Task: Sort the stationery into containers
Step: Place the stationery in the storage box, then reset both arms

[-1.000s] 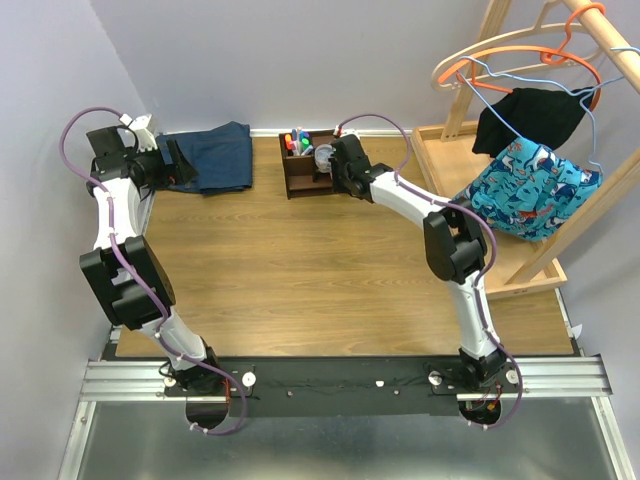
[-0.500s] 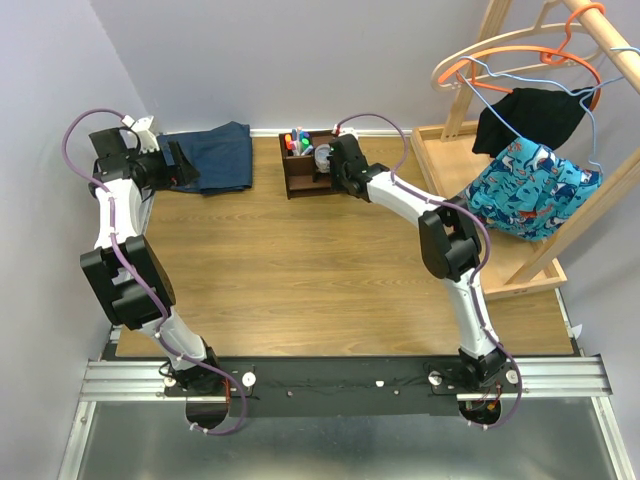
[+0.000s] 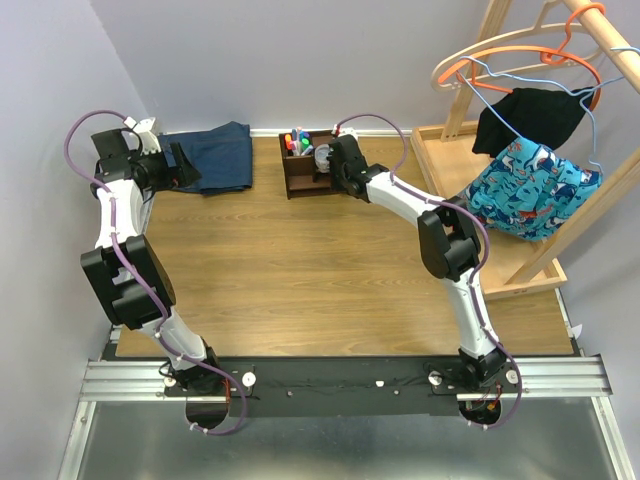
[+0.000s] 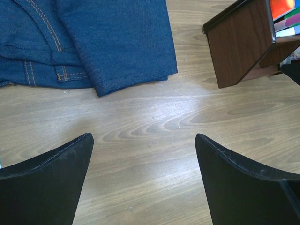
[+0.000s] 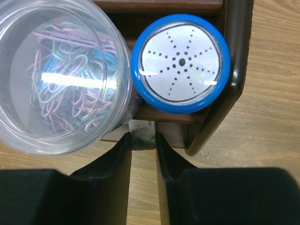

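Note:
The dark brown organiser stands at the back middle of the table, with coloured markers upright in its taller section. In the right wrist view a clear round tub of paper clips and a blue-rimmed cylinder sit side by side on the organiser's low shelf. My right gripper is shut on a small beige block at the shelf's front edge; the gripper hides it in the top view. My left gripper is open and empty over bare table, left of the organiser.
Folded blue jeans lie at the back left, just beyond the left gripper; they also show in the left wrist view. A light-wood rack with hangers and hanging clothes stands at the right.
My right gripper has shifted slightly towards the organiser. The left arm has hardly moved.

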Available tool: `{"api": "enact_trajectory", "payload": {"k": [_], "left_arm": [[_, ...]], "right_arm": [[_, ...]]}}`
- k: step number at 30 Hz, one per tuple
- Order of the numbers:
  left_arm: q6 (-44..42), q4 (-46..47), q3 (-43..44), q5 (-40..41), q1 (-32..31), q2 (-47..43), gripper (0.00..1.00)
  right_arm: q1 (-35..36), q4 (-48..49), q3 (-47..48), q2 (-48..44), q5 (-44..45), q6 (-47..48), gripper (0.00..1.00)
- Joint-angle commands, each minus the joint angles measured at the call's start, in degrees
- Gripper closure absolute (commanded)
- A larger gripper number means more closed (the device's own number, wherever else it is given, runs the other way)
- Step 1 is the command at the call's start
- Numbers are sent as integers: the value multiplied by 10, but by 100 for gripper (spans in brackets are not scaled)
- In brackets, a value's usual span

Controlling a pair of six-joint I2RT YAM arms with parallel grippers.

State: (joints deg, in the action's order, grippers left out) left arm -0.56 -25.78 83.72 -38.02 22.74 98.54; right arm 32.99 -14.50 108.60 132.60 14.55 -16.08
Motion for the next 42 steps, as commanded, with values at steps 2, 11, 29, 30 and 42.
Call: {"api": "enact_trajectory", "payload": {"k": [2,11,29,30,42], "left_arm": [[3,10,-4,-3,-1,-7,1],[4,13,-14,-6,-2,-15,1],[15,0,-21,-11,-59,-62,1],[11,-7,-20,-2,-69,-65,1],[15,-12,-147,152,-207,-178,1]], "right_arm": [[-3,16,12,15,14,-5,63],[-3,18,-8,-4,10,-4,52],[-2,-19,-338,-296,-21,-36,33],[-3,-12,-358,-325,-27,-30,24],[-7,-106,-409,-429,-67,91,0]]}}
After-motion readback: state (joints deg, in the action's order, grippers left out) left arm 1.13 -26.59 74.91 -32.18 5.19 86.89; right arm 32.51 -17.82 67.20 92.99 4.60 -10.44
